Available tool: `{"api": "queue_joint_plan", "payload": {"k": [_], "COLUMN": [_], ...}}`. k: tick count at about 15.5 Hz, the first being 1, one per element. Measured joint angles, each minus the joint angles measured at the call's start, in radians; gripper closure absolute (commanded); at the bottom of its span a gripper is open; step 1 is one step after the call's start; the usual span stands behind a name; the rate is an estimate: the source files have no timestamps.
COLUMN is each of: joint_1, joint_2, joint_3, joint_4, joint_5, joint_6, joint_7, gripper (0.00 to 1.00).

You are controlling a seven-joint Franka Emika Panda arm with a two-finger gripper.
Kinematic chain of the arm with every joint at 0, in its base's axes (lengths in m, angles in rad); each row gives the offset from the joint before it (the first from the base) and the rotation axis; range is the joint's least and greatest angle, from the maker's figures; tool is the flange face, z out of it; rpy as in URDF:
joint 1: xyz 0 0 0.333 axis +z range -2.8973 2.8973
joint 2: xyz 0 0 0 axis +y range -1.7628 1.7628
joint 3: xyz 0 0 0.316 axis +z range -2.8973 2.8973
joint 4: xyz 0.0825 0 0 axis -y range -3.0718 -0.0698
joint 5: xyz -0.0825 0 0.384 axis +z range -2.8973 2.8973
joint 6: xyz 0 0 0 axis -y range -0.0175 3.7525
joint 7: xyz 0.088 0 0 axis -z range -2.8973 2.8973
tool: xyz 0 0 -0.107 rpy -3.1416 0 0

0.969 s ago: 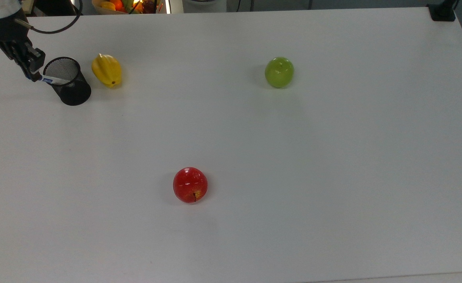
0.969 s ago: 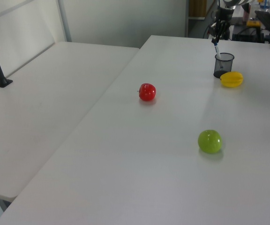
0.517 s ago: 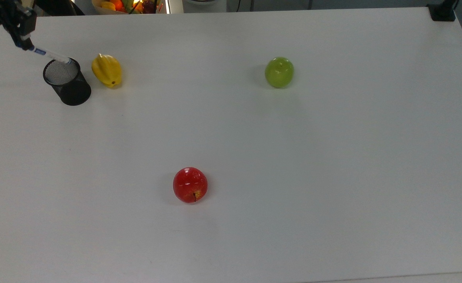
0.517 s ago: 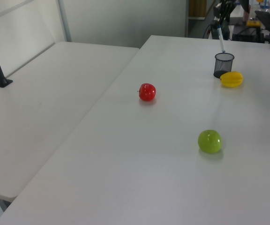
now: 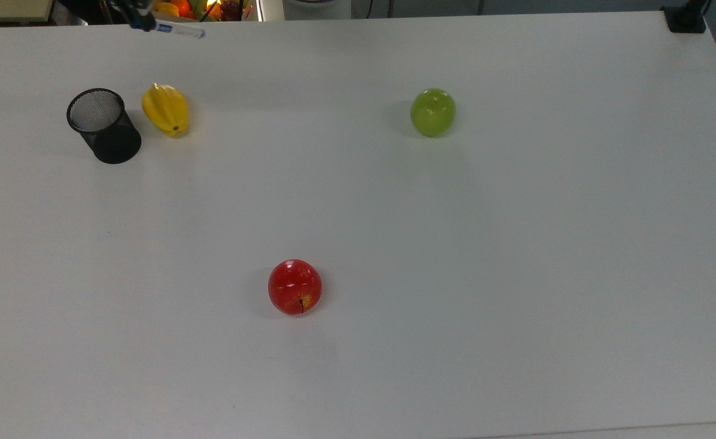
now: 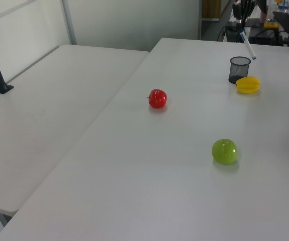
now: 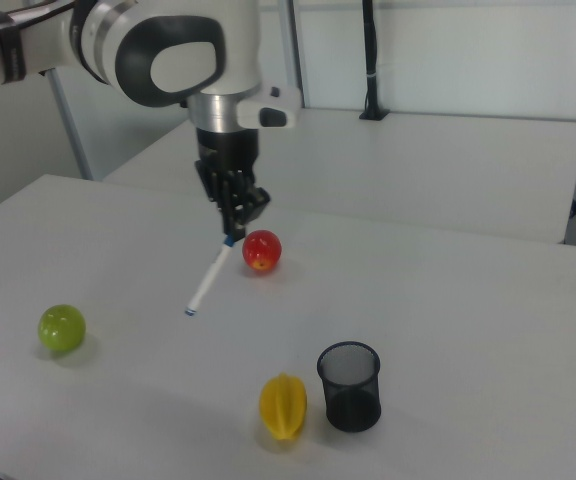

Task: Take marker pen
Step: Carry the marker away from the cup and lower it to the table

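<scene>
over on the top view's left, the black wire-mesh pen cup [image 5: 103,124] stood empty, with the yellow star-shaped fruit [image 5: 165,108] just beside it. a second before, the slim white marker pen with the blue cap [image 5: 175,28] had been leaning inside that cup with the two-finger black gripper [image 7: 231,238] pinching its top end; half a second later it was nearly clear of the rim. by this moment it had come right out and been carried away, hanging in the air above the white table [image 5: 516,244], clear of the cup and near the table's far edge in the top view. to my eye the taking was as good as done.

further right sat the shiny red apple [image 5: 295,286], and beyond it the green apple [image 5: 432,111], both untouched.

from the right view, the white and black arm [image 7: 168,50] reached in from the upper left, its wrist pointing straight down. the fingers were closed tight on the capped end, and the marker dangled at a slant, its lower tip angled down toward the right view's left.
</scene>
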Motion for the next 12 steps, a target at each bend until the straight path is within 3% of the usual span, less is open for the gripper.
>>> {"api": "queue_joint_plan", "payload": {"k": [2,6,12], "joint_1": [0.06,0.14,0.161], "joint_2": [0.006,0.037,0.118], "joint_3": [0.022,0.12,0.177], "joint_4": [-0.002,-0.017,-0.032], "joint_5": [-0.01,-0.065,-0.096], "joint_6": [-0.046,-0.091,-0.093], "joint_7": [0.047,0.145,0.164], "gripper": [0.91,0.91,0.89]}}
